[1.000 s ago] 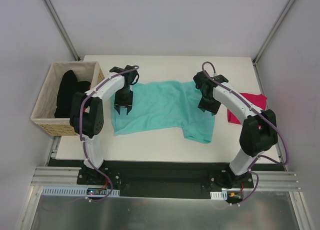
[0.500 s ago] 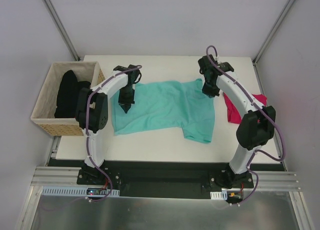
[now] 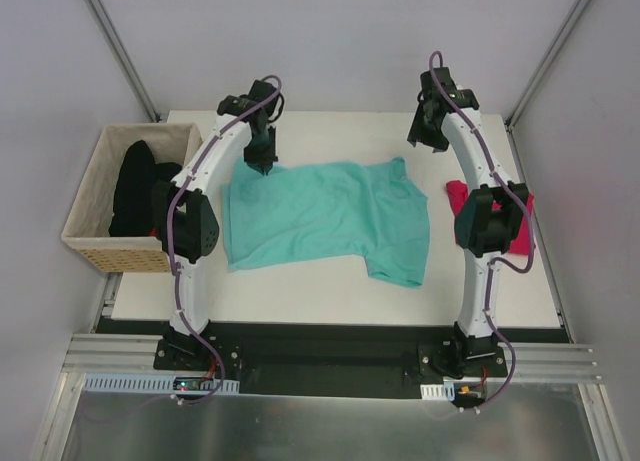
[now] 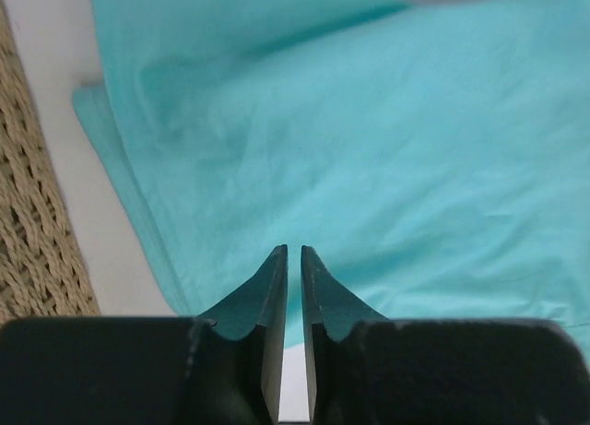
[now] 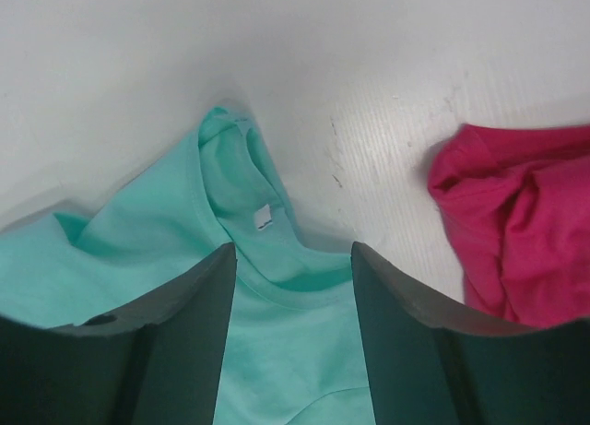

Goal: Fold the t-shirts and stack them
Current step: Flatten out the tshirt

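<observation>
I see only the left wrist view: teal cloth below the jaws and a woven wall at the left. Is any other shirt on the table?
Observer: Yes, a crumpled magenta-pink cloth t-shirt lies on the white table, right of the teal-green cloth t-shirt.
Operator: What does the woven thing hold?
Observer: It is a tan woven basket; black cloth lies inside.
Operator: And the right arm's jaws?
Observer: Open and empty; the teal shirt's collar shows between them.

My left gripper (image 4: 293,252) nearly closed, empty, over the teal t-shirt (image 3: 320,216)'s far left corner, my right gripper (image 5: 293,250) open, raised beyond its collar
</observation>
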Available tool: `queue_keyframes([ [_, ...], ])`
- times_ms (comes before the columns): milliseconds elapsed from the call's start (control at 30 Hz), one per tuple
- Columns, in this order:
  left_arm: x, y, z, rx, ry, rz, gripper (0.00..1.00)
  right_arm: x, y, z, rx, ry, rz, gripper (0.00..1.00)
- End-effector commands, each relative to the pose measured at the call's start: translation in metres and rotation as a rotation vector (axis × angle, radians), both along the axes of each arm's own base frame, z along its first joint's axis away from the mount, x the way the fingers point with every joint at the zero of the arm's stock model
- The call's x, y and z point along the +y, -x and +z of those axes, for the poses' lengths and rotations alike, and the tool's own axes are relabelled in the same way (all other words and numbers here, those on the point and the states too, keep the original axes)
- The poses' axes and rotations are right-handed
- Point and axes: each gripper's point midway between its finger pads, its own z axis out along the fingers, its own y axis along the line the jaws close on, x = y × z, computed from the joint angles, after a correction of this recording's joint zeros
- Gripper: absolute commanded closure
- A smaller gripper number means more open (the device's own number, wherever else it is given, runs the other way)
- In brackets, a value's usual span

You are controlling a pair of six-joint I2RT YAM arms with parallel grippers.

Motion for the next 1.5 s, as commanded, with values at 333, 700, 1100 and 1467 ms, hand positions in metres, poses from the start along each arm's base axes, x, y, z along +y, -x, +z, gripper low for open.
queue_keyframes([
  [333, -0.003, -0.024, 0.008, -0.012, 0.088, 0.046, 0.89, 0.011, -0.02, -0.036, 0.016, -0.193, 0.13, 0.42],
  [700, -0.007, -0.011, 0.001, 0.029, 0.116, 0.051, 0.93, 0.031, -0.013, -0.056, 0.064, -0.3, 0.192, 0.44],
  [1100, -0.006, 0.001, 0.009, 0.03, 0.121, 0.061, 0.95, 0.055, -0.045, -0.085, 0.055, -0.408, 0.231, 0.53],
  [1467, -0.002, 0.015, 0.014, 0.046, 0.116, 0.072, 0.95, 0.036, -0.08, -0.091, -0.019, -0.398, 0.18, 0.56],
])
